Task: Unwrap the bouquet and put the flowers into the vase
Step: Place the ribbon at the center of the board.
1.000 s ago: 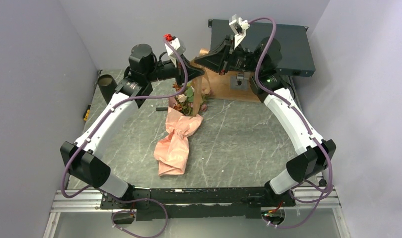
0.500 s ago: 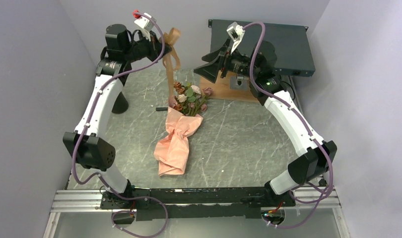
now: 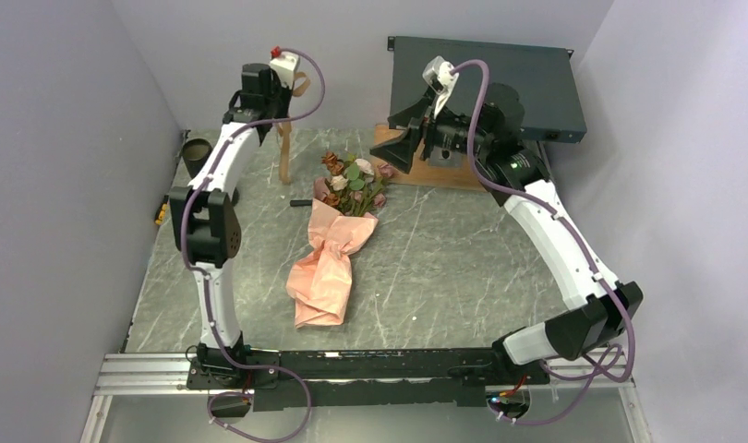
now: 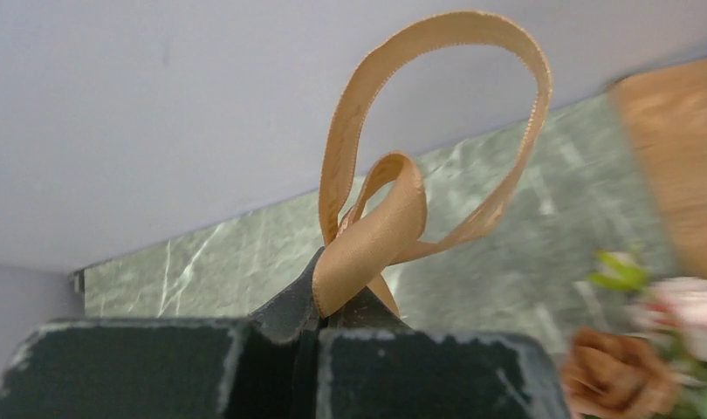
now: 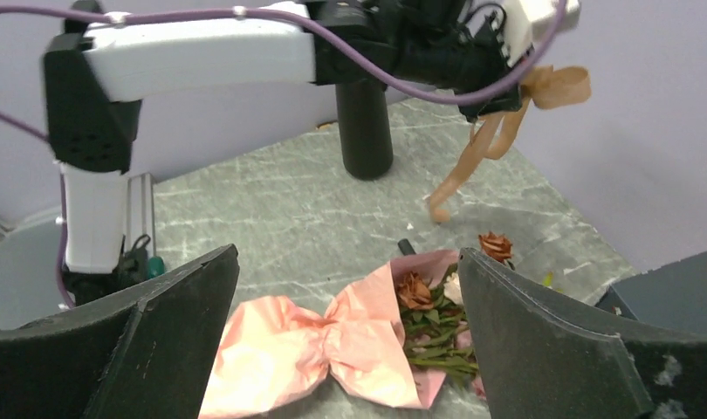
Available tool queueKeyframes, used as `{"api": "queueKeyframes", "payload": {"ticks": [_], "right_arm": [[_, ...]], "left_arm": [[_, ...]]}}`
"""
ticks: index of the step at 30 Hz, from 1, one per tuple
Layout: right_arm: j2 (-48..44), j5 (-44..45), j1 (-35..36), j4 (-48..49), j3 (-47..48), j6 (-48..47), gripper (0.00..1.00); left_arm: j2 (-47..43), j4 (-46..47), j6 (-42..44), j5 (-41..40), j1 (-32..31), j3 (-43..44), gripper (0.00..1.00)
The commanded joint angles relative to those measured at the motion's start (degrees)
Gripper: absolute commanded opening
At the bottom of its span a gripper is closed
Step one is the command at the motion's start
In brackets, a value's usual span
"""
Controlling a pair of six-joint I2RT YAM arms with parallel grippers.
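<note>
Lying on the grey stone worktop, in crinkled salmon-pink paper, is one bouquet of pink, cream and rust roses. The left pincer is clamped on one tan ribbon; the right pincer stands apart. One matte black cylinder vase stands back-left.

The bouquet lies mid-way across the table, flowers at its far end; the vase stands far left. The ribbon hangs between them; a board lies behind-right, a rack box behind it.

The bouquet lies well clear of the right gripper's wide-spread fingers. Beyond, the left gripper pinches the ribbon, whose tail apparently touches the table.
</note>
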Motion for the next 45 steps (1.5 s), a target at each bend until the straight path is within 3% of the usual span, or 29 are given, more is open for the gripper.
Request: {"api": "queueKeyframes", "payload": {"ticks": [1, 5, 10, 12, 16, 18, 22, 29, 34, 40, 45], "right_arm": [[-3.5, 1.0, -0.1, -5.7, -2.0, -7.9, 1.0], [-5.1, 3.4, -0.2, -8.7, -5.0, -8.5, 1.0], [-7.7, 8.1, -0.3, -8.8, -9.4, -8.1, 1.0], [-8.1, 9.5, -0.3, -9.6, -10.2, -8.6, 1.0], [-7.6, 8.6, -0.3, -14.2, -10.4, -13.2, 1.0], [-6.3, 6.5, -0.3, -18.0, -9.6, -17.1, 1.0], [-2.7, 5.0, -0.2, -22.8, -8.4, -20.7, 0.97], [4.2, 3.5, 0.3, -27.8, -4.5, -20.8, 0.91], [3.5, 3.7, 1.9, -24.1, -10.3, -20.7, 0.9], [2.5, 5.5, 3.4, -18.6, -16.0, -18.8, 0.9], [5.1, 8.5, 5.6, -19.8, -17.6, -22.5, 0.86]], "left_arm": [[6.4, 5.0, 5.2, -10.3, 1.0, 4.0, 0.01], [14.1, 5.2, 5.1, -10.4, 2.7, 9.4, 0.04], [20.7, 2.3, 4.8, -6.0, 3.9, 13.9, 0.22], [21.0, 1.4, 4.7, -4.2, 3.9, 13.7, 0.34], [18.6, -3.4, 4.7, -0.9, 3.9, 13.5, 0.68], [15.8, -5.5, 3.2, 0.8, 3.9, 12.7, 0.77], [6.3, -10.8, -2.1, 12.3, 4.0, 7.5, 0.99], [-15.2, -14.0, -12.6, 27.8, 5.7, -14.8, 1.0], [-30.4, -16.6, -13.3, 38.2, 6.0, -33.0, 0.99], [-39.9, -25.9, -0.6, 45.4, 6.0, -43.4, 0.99], [-40.0, -36.6, 20.2, 45.9, 3.9, -50.3, 0.89]]}}
